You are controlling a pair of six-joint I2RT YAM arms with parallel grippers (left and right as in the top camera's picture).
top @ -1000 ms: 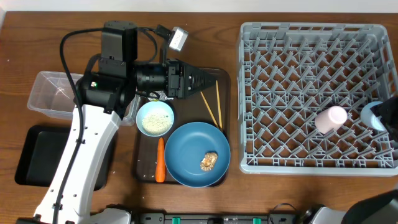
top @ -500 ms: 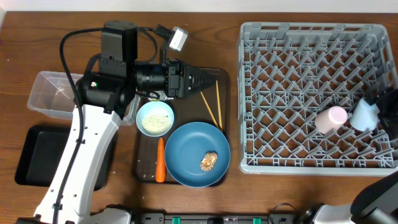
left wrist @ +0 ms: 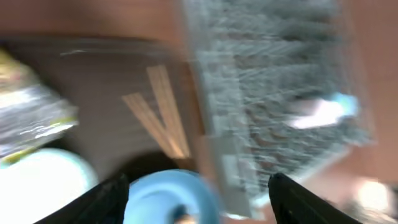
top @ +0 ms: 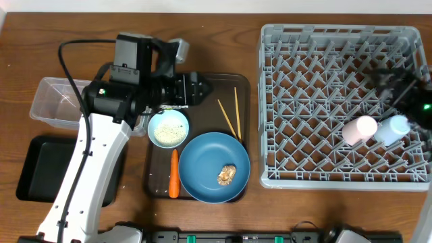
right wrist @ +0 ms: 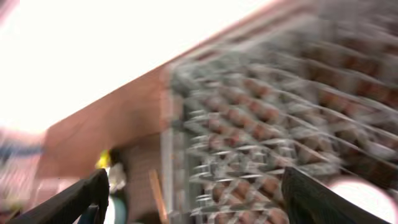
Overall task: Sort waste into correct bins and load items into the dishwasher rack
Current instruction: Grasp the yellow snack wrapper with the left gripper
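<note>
The grey dishwasher rack [top: 324, 67] fills the right side. A pink cup [top: 359, 128] and a light blue cup [top: 393, 128] lie side by side in it. My right gripper [top: 398, 86] hovers over the rack behind the cups, open and empty. My left gripper [top: 204, 88] is open and empty above the back of the brown serving tray. In front of it sit a white bowl of rice [top: 168, 128], a blue plate [top: 202, 162] with a food lump [top: 227, 174], a carrot [top: 174, 173] and two chopsticks [top: 233, 115]. The blurred left wrist view shows the wrapper [left wrist: 31, 109].
The clear tub [top: 57, 101] stands at the far left, with the black tray [top: 37, 169] in front of it. The brown serving tray [top: 158, 185] holds the dishes. My left arm lies across the table's left part. Both wrist views are motion-blurred.
My right gripper brought the light blue cup in, let it go beside the pink cup, and drew back over the rack. My left gripper pulled back to the left.
</note>
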